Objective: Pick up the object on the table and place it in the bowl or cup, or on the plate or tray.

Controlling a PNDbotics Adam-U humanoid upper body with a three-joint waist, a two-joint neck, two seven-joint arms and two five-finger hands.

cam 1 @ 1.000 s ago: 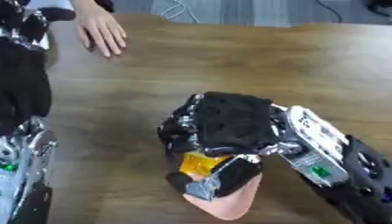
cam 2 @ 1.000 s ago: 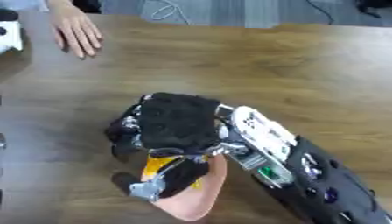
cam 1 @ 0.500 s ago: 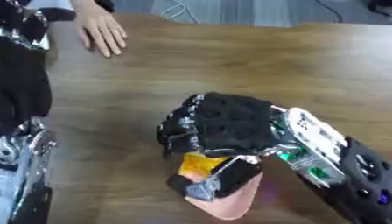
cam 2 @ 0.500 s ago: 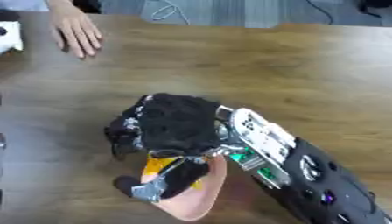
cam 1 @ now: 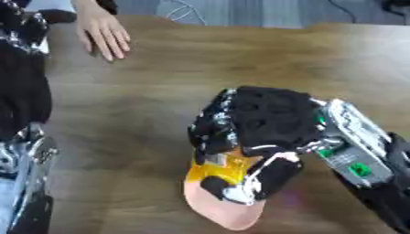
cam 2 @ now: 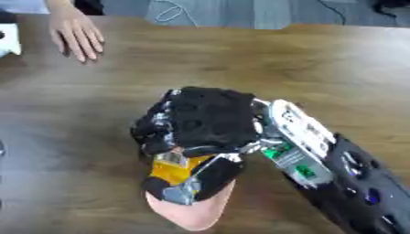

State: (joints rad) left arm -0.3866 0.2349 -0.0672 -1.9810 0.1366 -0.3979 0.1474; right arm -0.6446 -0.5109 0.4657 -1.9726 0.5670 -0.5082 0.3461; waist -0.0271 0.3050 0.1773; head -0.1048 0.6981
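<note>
My right hand point(cam 1: 268, 121) hangs over the table's near middle, back up, with its arm coming in from the lower right. Its fingers and thumb point(cam 1: 268, 180) curl round an orange-yellow object point(cam 1: 224, 167), of which only a patch shows under the palm. A pale pink, rounded, plate-like thing point(cam 2: 192, 212) lies just below the hand, and its upper part is hidden by the fingers. I cannot tell whether the orange-yellow object touches the pink thing. My left arm point(cam 1: 22, 96) shows as a black and silver bulk along the left edge.
A person's bare hand point(cam 1: 104, 34) rests flat on the brown wooden table point(cam 1: 240, 59) at the far left. A white thing point(cam 2: 9, 43) pokes in at the left edge. Cables lie on the floor beyond the table's far edge.
My right hand has edged slightly to the right, still curled on the orange-yellow object. The pink thing and the person's hand have stayed put.
</note>
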